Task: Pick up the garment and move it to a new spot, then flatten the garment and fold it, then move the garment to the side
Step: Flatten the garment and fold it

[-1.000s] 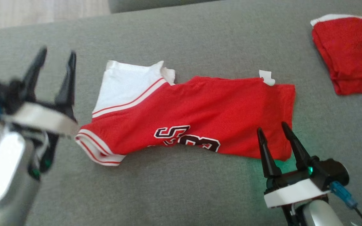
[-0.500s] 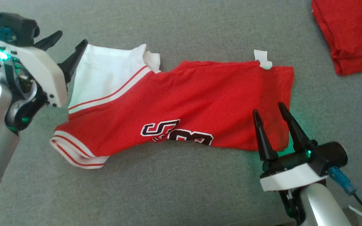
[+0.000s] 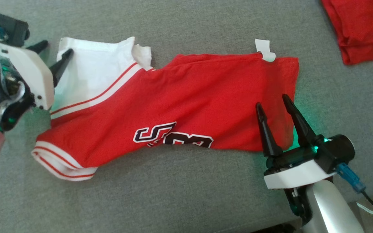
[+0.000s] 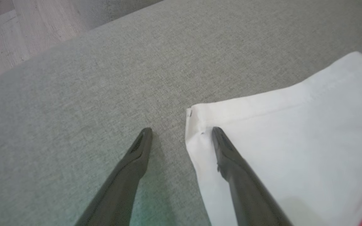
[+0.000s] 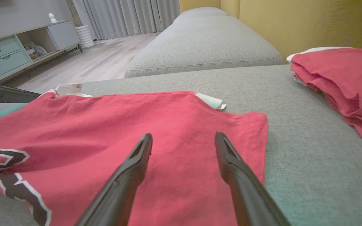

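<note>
Soft, even daylight, faint green glow beside each arm, slightly soft focus.

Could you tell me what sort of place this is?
Probably a home living room: the jersey lies on a grey sofa cushion, with curtains, a wooden floor and a drawer cabinet beyond.

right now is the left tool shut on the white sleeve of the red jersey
No, the left tool is open, its jaws apart, one over a corner of the white fabric sleeve and the other over the grey woven cushion.
</note>
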